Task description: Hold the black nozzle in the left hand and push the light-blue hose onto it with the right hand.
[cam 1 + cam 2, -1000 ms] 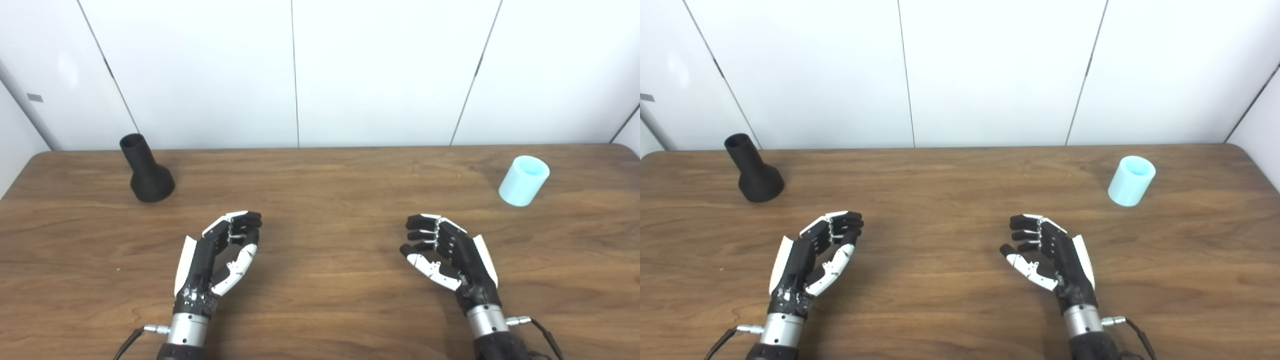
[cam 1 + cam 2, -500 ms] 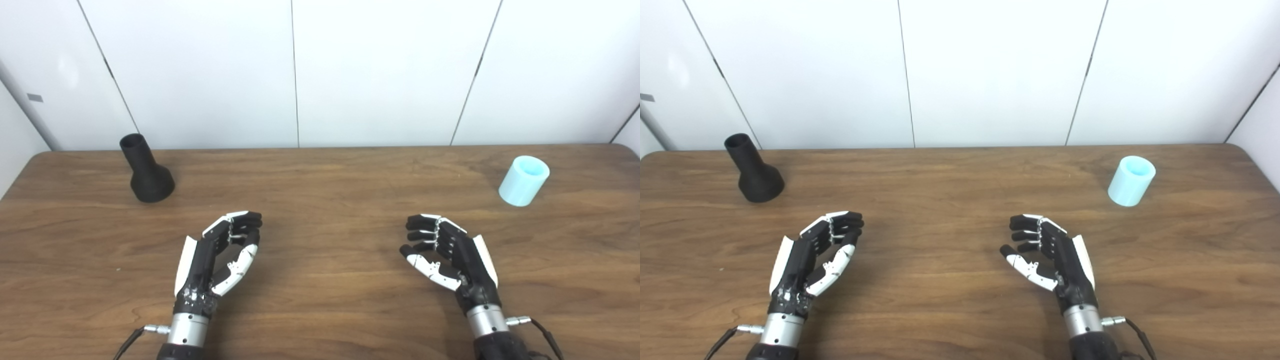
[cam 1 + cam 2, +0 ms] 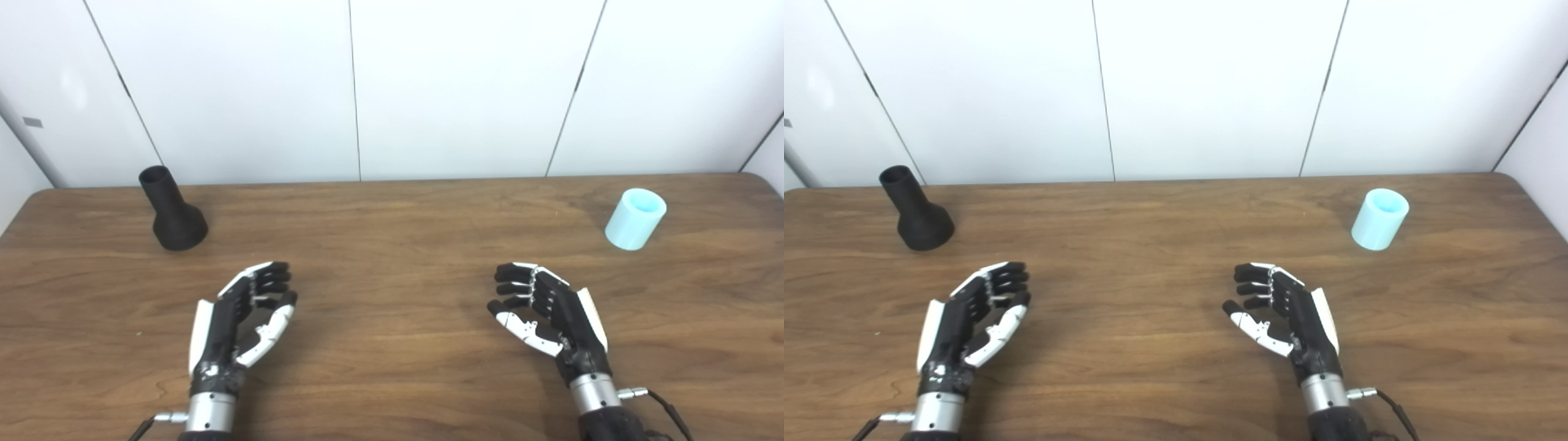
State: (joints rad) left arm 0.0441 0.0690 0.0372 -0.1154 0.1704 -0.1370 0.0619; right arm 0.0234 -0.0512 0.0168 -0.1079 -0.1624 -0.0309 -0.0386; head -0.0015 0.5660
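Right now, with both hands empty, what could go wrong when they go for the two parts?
The black nozzle stands upright on its flared base; a sideways bump from the left hand could tip it. The light-blue hose is a short cylinder near the table's right edge, so the right hand might knock it off.

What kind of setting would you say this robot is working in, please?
Probably a lab or test bench, not a home: a bare wooden table against plain white wall panels, with only a black nozzle and a light-blue hose set out, and both robot hands empty.
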